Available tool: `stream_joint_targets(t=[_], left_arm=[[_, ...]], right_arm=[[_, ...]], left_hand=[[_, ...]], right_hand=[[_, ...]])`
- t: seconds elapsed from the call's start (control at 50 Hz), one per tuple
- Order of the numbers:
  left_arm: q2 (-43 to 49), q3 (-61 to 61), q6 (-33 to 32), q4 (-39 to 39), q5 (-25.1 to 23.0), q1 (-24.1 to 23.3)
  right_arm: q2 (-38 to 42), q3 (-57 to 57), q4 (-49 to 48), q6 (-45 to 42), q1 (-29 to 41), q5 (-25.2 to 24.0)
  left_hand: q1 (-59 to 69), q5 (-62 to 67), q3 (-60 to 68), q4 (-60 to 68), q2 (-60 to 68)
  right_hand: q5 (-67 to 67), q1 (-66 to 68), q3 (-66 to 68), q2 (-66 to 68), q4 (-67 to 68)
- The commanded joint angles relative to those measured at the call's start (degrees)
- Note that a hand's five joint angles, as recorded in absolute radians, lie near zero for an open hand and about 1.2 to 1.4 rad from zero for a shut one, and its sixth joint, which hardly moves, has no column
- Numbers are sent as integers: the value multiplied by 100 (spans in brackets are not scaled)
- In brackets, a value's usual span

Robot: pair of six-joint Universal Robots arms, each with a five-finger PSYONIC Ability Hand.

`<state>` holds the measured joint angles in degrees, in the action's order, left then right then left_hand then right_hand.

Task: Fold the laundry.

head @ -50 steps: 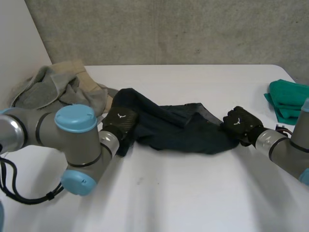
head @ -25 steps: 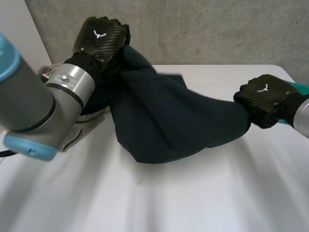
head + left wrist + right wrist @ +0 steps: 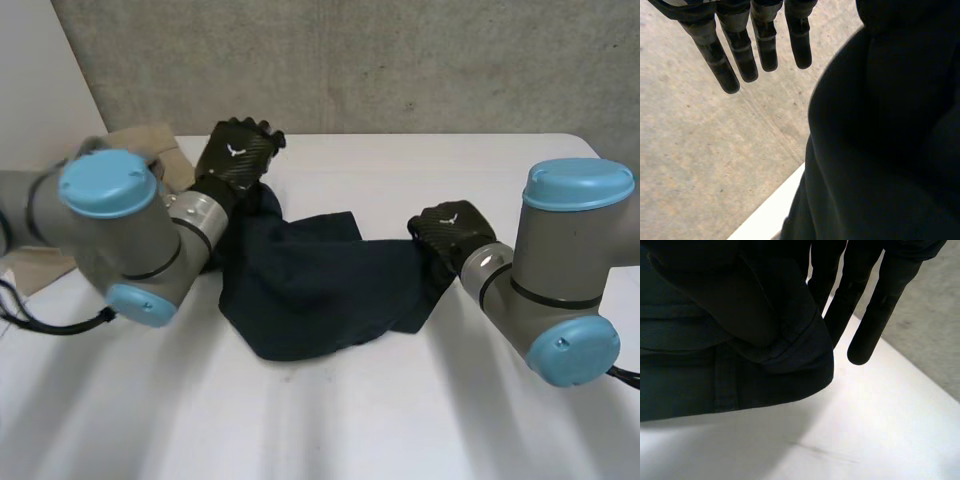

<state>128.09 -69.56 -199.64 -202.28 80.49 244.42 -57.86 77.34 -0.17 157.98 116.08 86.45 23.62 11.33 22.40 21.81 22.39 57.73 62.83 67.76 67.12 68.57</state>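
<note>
Navy crumpled cloth (image 3: 310, 290) is pinched at its right edge by the right robot hand (image 3: 452, 228). Whether the raised left robot hand (image 3: 235, 155) grips it, I cannot tell.

Beige laundry pile (image 3: 150, 140) mostly hidden behind the blurred left arm (image 3: 108, 185), dark garment (image 3: 310, 285) cut off by the edges of both wrist views, left hand (image 3: 235, 155) with its hold on the cloth unreadable, right hand (image 3: 450, 226) with its palm covered by the garment's hem.
</note>
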Motion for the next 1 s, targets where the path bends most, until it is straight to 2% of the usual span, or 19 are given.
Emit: stream_joint_targets(t=[0.02, 0.08, 0.18, 0.26, 0.36, 0.5, 0.7, 0.76, 0.78, 0.8, 0.86, 0.92, 1.0], left_arm=[[-2091, -2057, 39, 241, 528, -52], [-2586, -2710, 65, 391, 643, -104], [-3219, -3791, 179, 654, 678, -403], [-3238, -4188, 486, 848, 652, -535], [-3167, -4382, 777, 954, 582, -562], [-2193, -4058, 768, 805, 590, -518], [-927, -3082, 707, 383, 590, -491], [-820, -2827, 532, 278, 608, -518], [-847, -2774, 479, 242, 625, -518], [-890, -2678, 391, 172, 652, -527], [-1188, -2546, 294, 145, 722, -553], [-1943, -2379, 250, 198, 845, -553], [-2901, -2256, 285, 251, 872, -535]], right_arm=[[-15, 1, -150, 13, -68, 100], [3, 10, -168, 188, -77, 117], [73, 18, -185, 295, -86, 117], [82, 1, -194, 304, -95, 117], [91, 1, -229, 312, -95, 117], [64, 106, -220, 312, -95, 109], [-15, 343, -238, 304, -121, 109], [-15, 422, -238, 277, -112, 109], [-58, 466, -238, 251, -121, 91], [-128, 484, -229, 233, -121, 82], [-688, 502, -159, 41, -121, 47], [-1147, 475, -54, -407, -121, 47], [-2025, 309, 428, -1652, -279, 47]], left_hand=[[205, 434, 327, 386, 328], [475, 704, 597, 656, 598], [1767, 1995, 1888, 1948, 1890], [2644, 2873, 2766, 2825, 2767], [2646, 2875, 2768, 2827, 2769], [1520, 1749, 1642, 1701, 1643], [1383, 1612, 1505, 1565, 1506], [4166, 4395, 4288, 4347, 4289], [5176, 5404, 5298, 5357, 5299], [5633, 5862, 5755, 5815, 5756], [5638, 5867, 5760, 5819, 5761], [5638, 5867, 5760, 5819, 5761], [5638, 5867, 5760, 5819, 5761]], right_hand=[[1227, 1717, 1224, 1288, 1143], [1227, 1717, 1224, 1288, 1143], [1227, 1717, 1224, 1288, 1143], [1227, 1717, 1224, 1288, 1143], [1227, 1717, 1224, 1288, 1143], [1227, 1717, 1224, 1288, 1143], [1227, 1717, 1224, 1288, 1143], [1227, 1717, 1224, 1288, 1143], [1227, 1717, 1224, 1288, 1143], [1227, 1717, 1224, 1288, 1143], [1227, 1717, 1224, 1288, 1143], [1227, 1717, 1224, 1288, 1143], [1227, 1717, 1224, 1288, 1143]])
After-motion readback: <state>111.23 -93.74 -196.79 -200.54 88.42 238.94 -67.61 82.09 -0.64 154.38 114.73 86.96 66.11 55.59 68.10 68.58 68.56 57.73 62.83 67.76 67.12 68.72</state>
